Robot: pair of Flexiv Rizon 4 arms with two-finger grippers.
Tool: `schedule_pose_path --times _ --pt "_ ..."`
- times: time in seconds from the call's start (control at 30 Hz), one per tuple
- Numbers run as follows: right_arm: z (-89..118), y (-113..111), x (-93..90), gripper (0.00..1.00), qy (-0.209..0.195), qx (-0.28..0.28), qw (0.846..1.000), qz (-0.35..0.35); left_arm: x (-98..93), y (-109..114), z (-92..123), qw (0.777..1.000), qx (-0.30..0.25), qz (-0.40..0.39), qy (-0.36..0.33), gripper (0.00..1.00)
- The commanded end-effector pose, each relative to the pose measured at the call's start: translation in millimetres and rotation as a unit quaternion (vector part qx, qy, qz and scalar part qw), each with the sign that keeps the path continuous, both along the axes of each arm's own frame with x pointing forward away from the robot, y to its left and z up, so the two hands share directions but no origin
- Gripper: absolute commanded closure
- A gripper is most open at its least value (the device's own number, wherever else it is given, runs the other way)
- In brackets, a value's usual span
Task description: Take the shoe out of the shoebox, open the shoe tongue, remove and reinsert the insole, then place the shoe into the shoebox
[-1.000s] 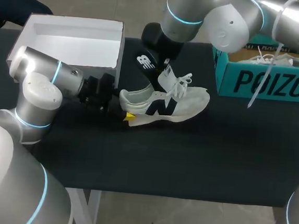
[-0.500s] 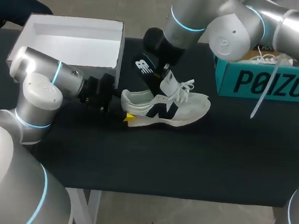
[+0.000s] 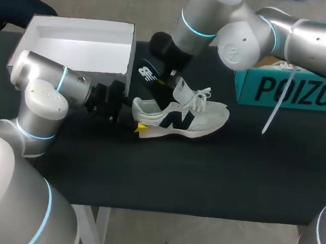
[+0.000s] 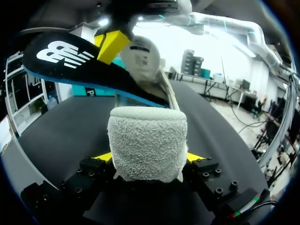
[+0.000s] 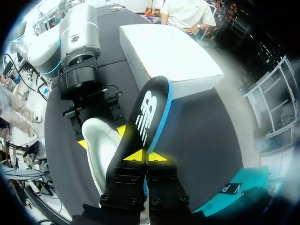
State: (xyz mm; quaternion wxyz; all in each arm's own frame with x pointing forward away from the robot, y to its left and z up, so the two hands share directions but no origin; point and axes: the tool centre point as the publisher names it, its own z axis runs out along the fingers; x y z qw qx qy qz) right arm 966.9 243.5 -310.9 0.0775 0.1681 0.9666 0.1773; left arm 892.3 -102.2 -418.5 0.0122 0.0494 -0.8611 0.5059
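A white sneaker [image 3: 180, 116] with a dark logo lies on its sole on the black table [image 3: 204, 171], toe to the right. My left gripper [image 3: 136, 119] is shut on its heel; in the left wrist view the fuzzy heel [image 4: 147, 140] sits between the yellow fingertips [image 4: 104, 157]. My right gripper [image 3: 168, 77] is shut on the black, blue-edged insole [image 3: 147, 72], which sticks up out of the shoe's opening, slanting up to the left. The insole [image 5: 150, 115] stretches ahead of the right gripper [image 5: 144, 156], over the shoe [image 5: 101, 150]. It also shows above the heel [image 4: 70, 58].
An open white shoebox [image 3: 78, 43] stands at the back left, just behind my left gripper. A teal box [image 3: 291, 90] with another white shoe in it stands at the back right. A white strap [image 3: 276, 106] dangles from my right arm.
My right gripper has carried the insole a little to the left, with its front end still in the shoe. The shoe shifted slightly; my left arm has stayed put.
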Motion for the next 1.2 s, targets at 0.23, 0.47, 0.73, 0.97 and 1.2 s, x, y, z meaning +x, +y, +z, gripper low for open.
schedule_pose_path --times 0.23,0.47,0.73,0.97,1.2 --pt "6.8 22.9 18.0 1.0 -0.015 0.015 1.0 0.011 0.3 -1.3 -0.9 1.0 0.001 0.0 0.0 1.0" --pt "47.9 20.6 20.1 1.0 -0.058 0.013 0.998 0.012 0.3 -1.3 -0.9 1.0 0.001 0.0 0.0 1.0" --pt "104.1 5.9 25.7 1.0 -0.117 0.039 0.992 -0.012 0.3 -1.3 -0.9 1.0 0.001 0.0 0.0 1.0" --pt "161.6 -1.2 22.3 1.0 -0.161 0.058 0.984 -0.039 0.3 -1.3 -0.9 1.0 0.001 0.0 0.0 1.0" --pt "206.9 -11.7 17.1 1.0 -0.184 0.102 0.975 -0.071 0.3 -1.3 -0.9 1.0 0.001 0.0 0.0 1.0"
